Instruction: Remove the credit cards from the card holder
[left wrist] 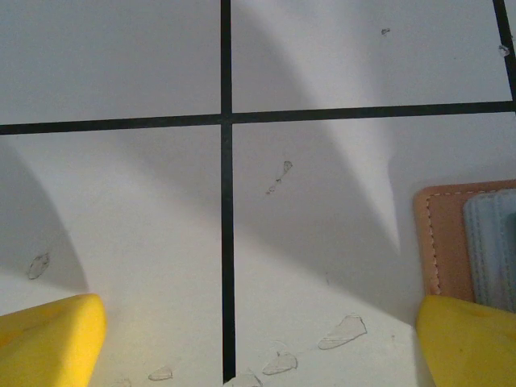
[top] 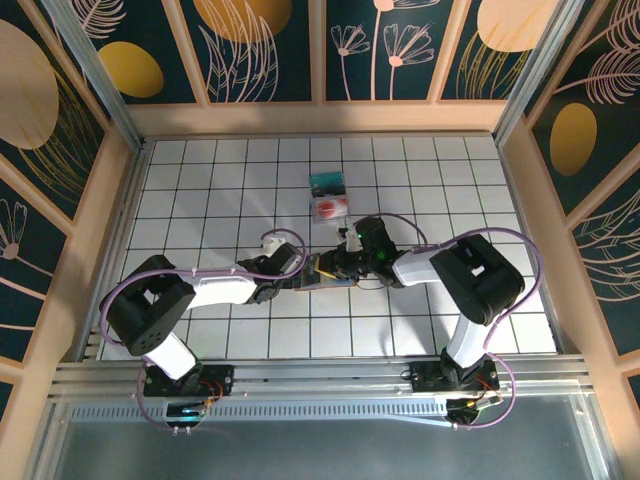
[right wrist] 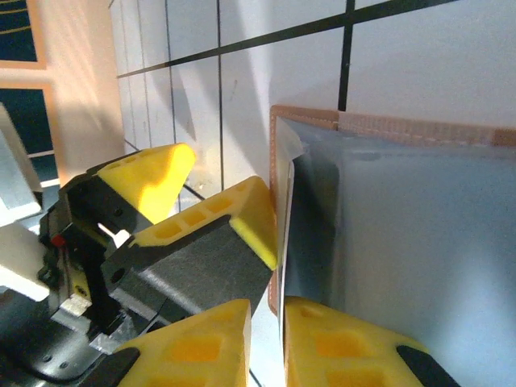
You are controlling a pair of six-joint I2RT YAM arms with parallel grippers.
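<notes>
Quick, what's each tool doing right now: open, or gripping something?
Left tool: wide open, holding nothing.
Right tool: nearly closed, still closing around a sleeve page of the card holder.

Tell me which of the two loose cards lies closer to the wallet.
The pale pink-white plastic card with the red circle; the teal-green plastic card lies beyond it, farther from the tan leather card holder.
</notes>
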